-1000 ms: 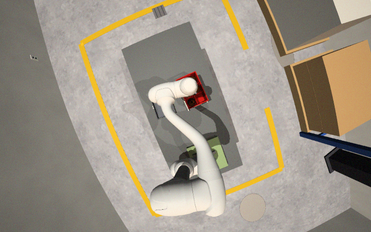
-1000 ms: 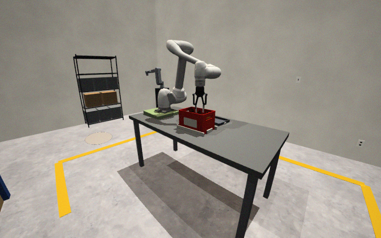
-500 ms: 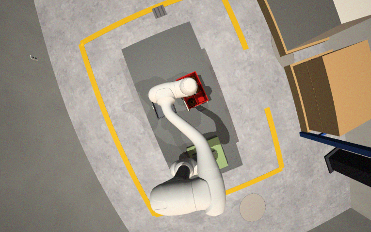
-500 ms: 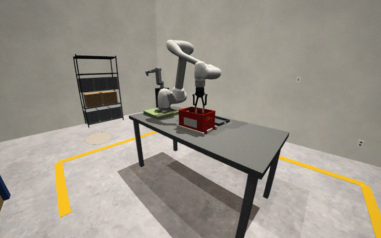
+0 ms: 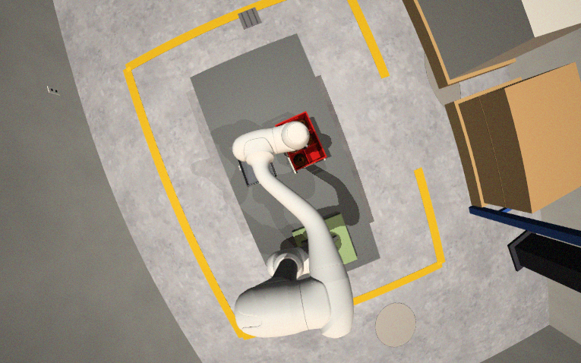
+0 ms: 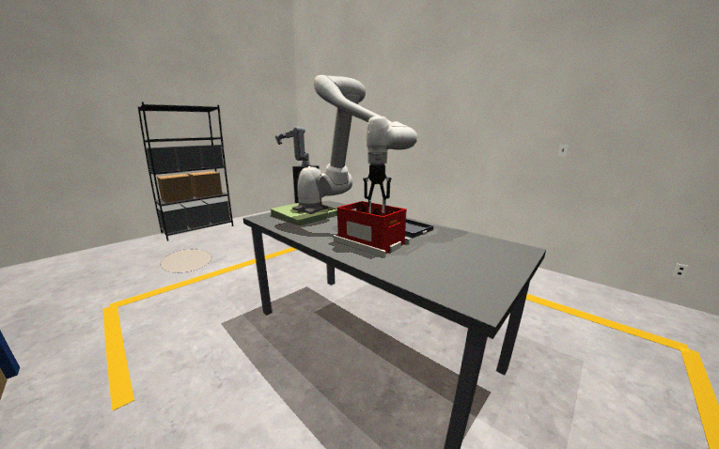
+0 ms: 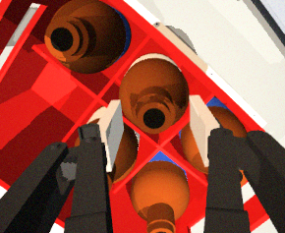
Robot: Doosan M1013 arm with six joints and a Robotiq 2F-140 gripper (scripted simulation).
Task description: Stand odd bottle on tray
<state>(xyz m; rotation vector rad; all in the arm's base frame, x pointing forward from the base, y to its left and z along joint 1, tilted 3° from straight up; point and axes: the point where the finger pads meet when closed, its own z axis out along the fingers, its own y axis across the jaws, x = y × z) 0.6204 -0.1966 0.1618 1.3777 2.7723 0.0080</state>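
"Where the table [image 5: 247,63] [image 6: 462,268] [image 7: 248,83] stands, what lies near its edges?"

"Crate [image 5: 315,154] [image 6: 370,231] [image 7: 2,156] near one long edge; tray [image 5: 248,173] [image 6: 420,226] [image 7: 279,21] by the opposite long edge. The green base [image 5: 348,245] [image 6: 295,212] is at a short edge, under the arm [image 5: 290,198] [image 6: 342,133]."

"Location of the bottles?"

"All five in the crate. The corner bottle [image 7: 102,38] occupies the corner nearest the tray and green base. The middle bottle [image 7: 154,87] adjoins it along the tray side. The left bottle [image 7: 127,151] and right bottle [image 7: 222,123] are partly covered by the fingers. The low bottle [image 7: 160,191] is at the lower part of the wrist view."

"Condition of the gripper [image 6: 377,206] [image 7: 155,112]?"

"Pointing down over the crate, jaws partly spread, pinching nothing. The pads [image 7: 114,137] flank the middle bottle's mouth; whether either touches another bottle, I cannot tell."

"The odd neck?"

"Cannot be determined from these views."
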